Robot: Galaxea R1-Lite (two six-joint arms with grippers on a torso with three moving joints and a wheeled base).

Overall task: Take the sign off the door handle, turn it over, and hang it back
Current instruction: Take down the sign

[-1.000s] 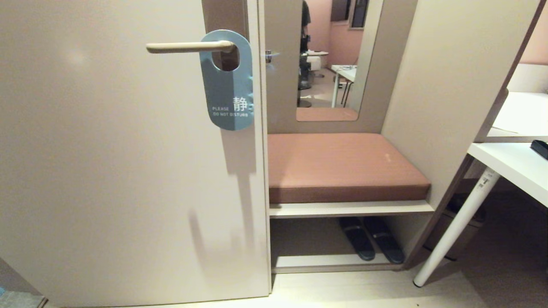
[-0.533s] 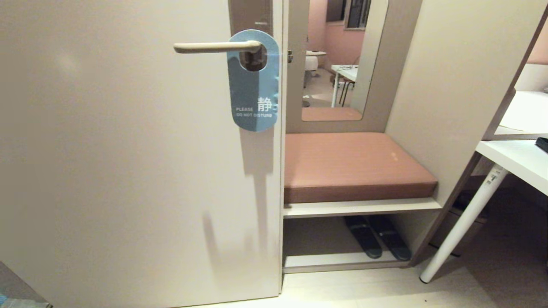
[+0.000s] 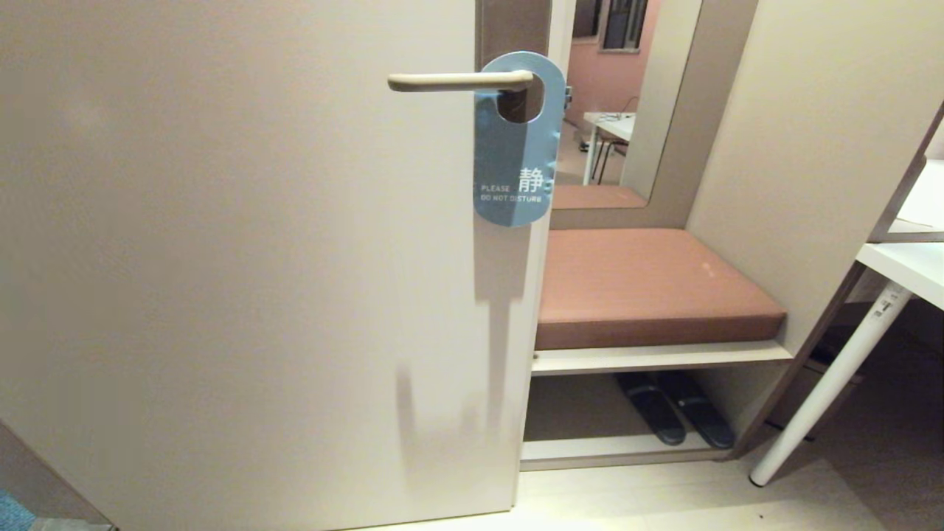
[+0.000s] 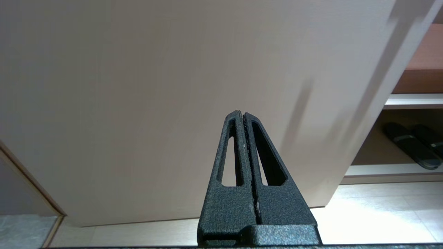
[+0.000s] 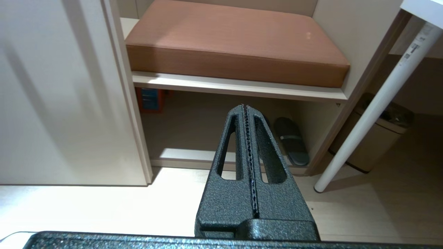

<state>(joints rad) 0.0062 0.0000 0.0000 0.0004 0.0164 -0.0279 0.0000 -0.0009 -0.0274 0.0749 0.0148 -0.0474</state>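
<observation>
The sign (image 3: 512, 147) hung in the upper centre of the head view, blue side out with "PLEASE DO NOT DISTURB" showing, its round hole threaded over the door handle (image 3: 450, 81). The lever ran level toward the left of the frame from a brownish backplate (image 3: 512, 26) at the door's (image 3: 243, 258) edge. The card's lower end lay flat against the door, close to that edge.

Right of the door, lower in the frame, sat a brown cushion (image 3: 649, 284) on a bench, a pair of dark slippers (image 3: 675, 417) on the shelf below it, and a white table leg (image 3: 833, 383) at the far right.

Neither arm appeared in the head view. The left gripper (image 4: 244, 116) pointed at the door's bare lower panel with its jaws pressed together and empty; the right gripper (image 5: 246, 108) faced the bench shelf, likewise closed on nothing.

Nothing of the task looked begun. The risks ahead seemed these: the thin card lying flush on the door might slip from a pinch or bend; pulling it off anywhere but along the lever could snag the hole on the handle; and a dropped card would land on the floor.
</observation>
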